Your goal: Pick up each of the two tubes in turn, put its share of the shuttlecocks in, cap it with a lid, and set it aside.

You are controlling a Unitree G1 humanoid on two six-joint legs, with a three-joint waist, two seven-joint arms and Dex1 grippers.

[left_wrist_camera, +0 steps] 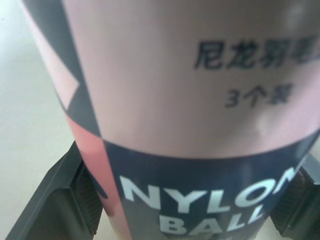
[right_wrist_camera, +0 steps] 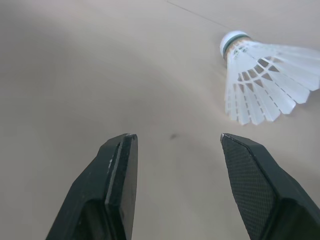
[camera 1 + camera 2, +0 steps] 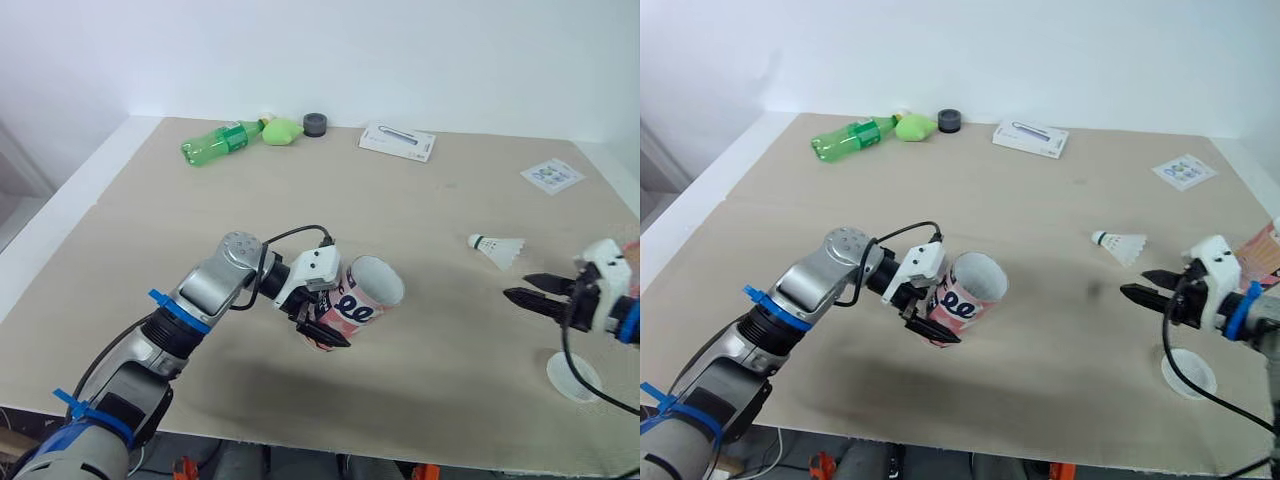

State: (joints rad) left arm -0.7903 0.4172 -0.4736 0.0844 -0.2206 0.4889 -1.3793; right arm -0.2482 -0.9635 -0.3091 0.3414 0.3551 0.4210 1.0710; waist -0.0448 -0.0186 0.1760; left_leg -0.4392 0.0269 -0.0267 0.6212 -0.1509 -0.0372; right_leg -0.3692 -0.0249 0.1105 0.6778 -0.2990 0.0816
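My left gripper (image 3: 322, 328) is shut on a pink and dark blue tube (image 3: 366, 294), held tilted just above the table with its open mouth facing right. The left wrist view shows the tube (image 1: 190, 100) close up, printed "NYLON BALL", between both fingers (image 1: 65, 200). A white shuttlecock (image 3: 497, 250) lies on the table to the right. My right gripper (image 3: 528, 291) hovers open just short of it, with nothing between its fingers (image 2: 117, 185); in the right wrist view the shuttlecock (image 2: 262, 80) lies ahead and to one side. A white lid (image 3: 574, 377) lies near the front right edge. A second pink tube (image 3: 1260, 252) peeks in at the right edge.
Along the table's far edge lie a green bottle (image 3: 218, 142), a green soft object (image 3: 282, 130), a dark grey cap (image 3: 316, 124) and a flat white box (image 3: 397, 141). A small printed card (image 3: 552, 176) lies at the far right.
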